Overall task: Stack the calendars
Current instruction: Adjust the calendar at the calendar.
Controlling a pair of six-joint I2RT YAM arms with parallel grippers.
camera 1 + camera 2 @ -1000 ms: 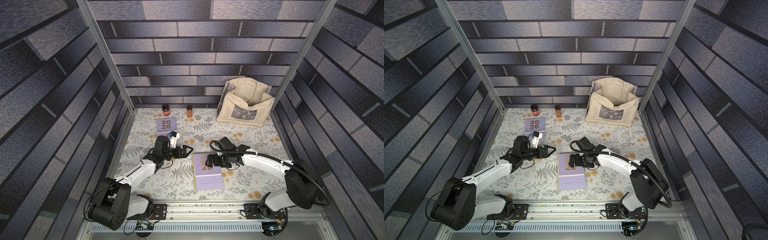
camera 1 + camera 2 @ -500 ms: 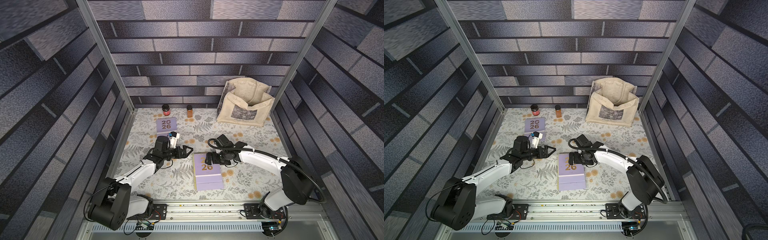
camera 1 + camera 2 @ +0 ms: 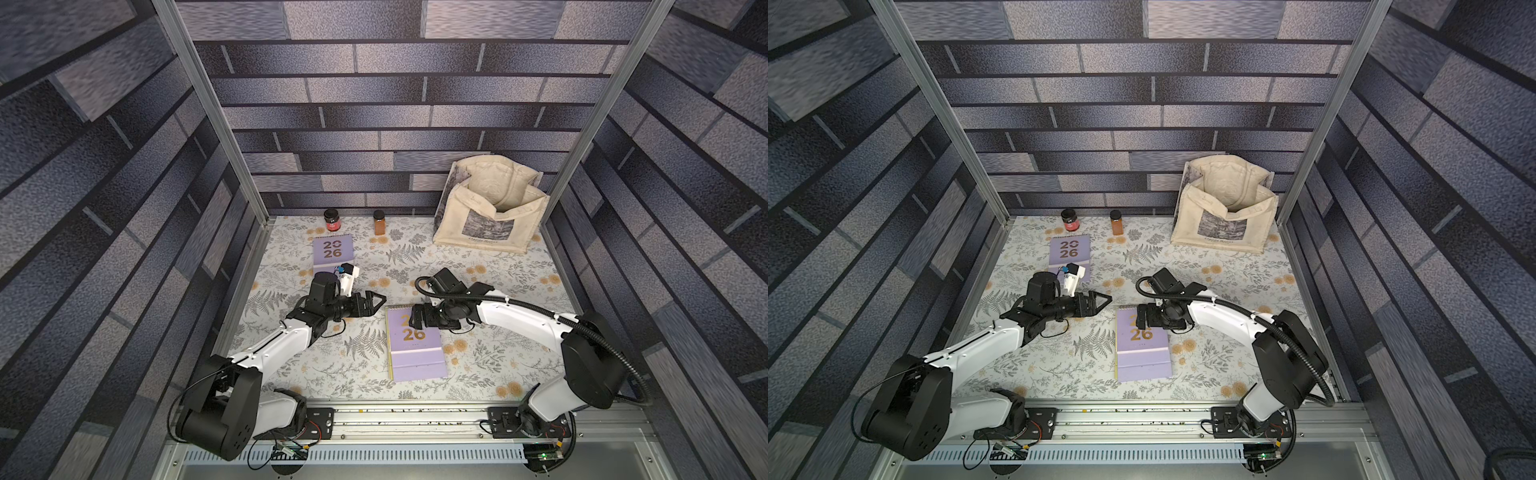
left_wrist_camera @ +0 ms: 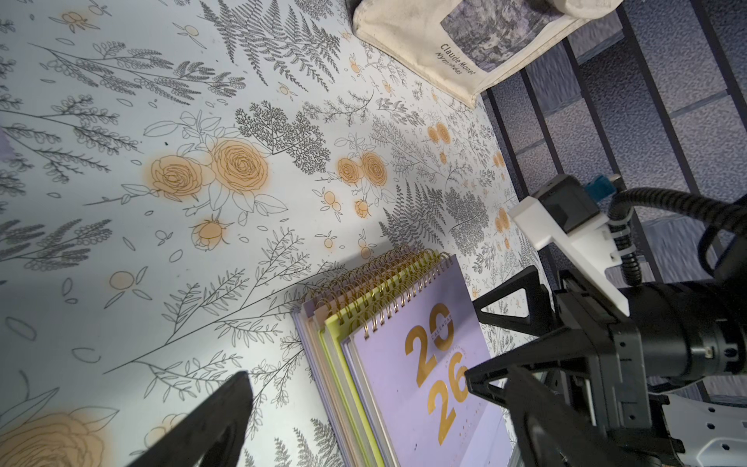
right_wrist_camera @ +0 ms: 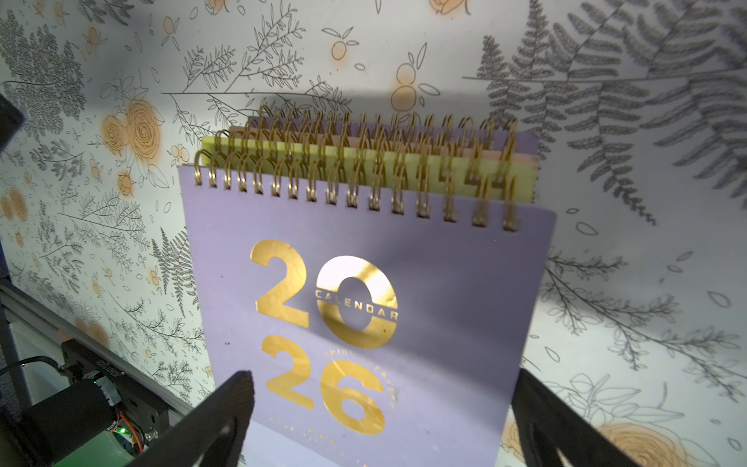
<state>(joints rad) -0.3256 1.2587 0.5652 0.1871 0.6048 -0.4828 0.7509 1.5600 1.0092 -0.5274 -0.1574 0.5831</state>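
**Both tools released, one calendar out on its own**

Here's the floral-print counter (image 3: 498,266), grey ferns and orange blooms, boxed in by dark brick-pattern walls (image 3: 395,124). Back right, a cream tote bag (image 3: 490,216) slumps against the wall. Back left stand two small jars, one red-labelled (image 3: 333,220), one amber (image 3: 379,222). Just in front of them lies a lone lavender calendar (image 3: 332,250), flat, well apart from the main pile.

The stack of calendars (image 3: 415,349) sits mid-counter, lavender cover up. Yellow-green, peach and another lavender edge peep out at the spiral end (the right wrist view shows those layers best).

The right tool (image 3: 415,318) hangs over that spiral end, jaws spread, gripping nothing, and from above it blocks part of the gold "20". The left tool (image 3: 376,302) sits just beside the stack, released too. Its wrist camera covers the lone calendar's near corner. Whether the right tool touches the cover, I cannot tell.
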